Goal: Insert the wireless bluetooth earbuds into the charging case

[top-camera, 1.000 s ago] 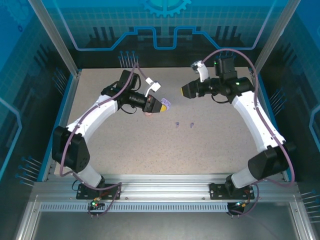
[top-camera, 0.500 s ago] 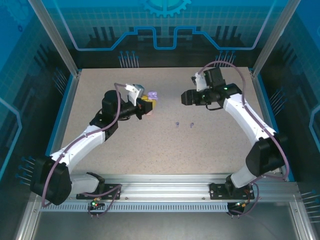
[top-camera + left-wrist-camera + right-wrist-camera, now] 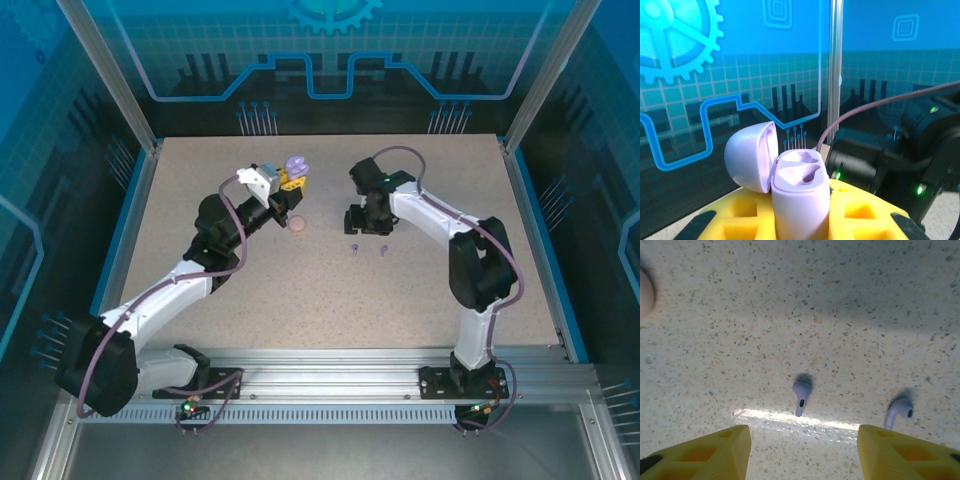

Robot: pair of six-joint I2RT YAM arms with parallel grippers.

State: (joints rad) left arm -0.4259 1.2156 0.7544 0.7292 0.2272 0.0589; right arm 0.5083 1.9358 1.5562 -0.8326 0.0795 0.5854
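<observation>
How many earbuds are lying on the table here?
2. One purplish earbud and another lie apart on the table below the open right gripper. The open case held by the left gripper looks empty; others may be hidden.

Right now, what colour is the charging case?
The charging case is pale lilac; left wrist view.

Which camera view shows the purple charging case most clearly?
The left wrist view: the charging case sits close up, lid open, both wells empty. The top external view gives it as a small purple shape at the left gripper's tip.
</observation>
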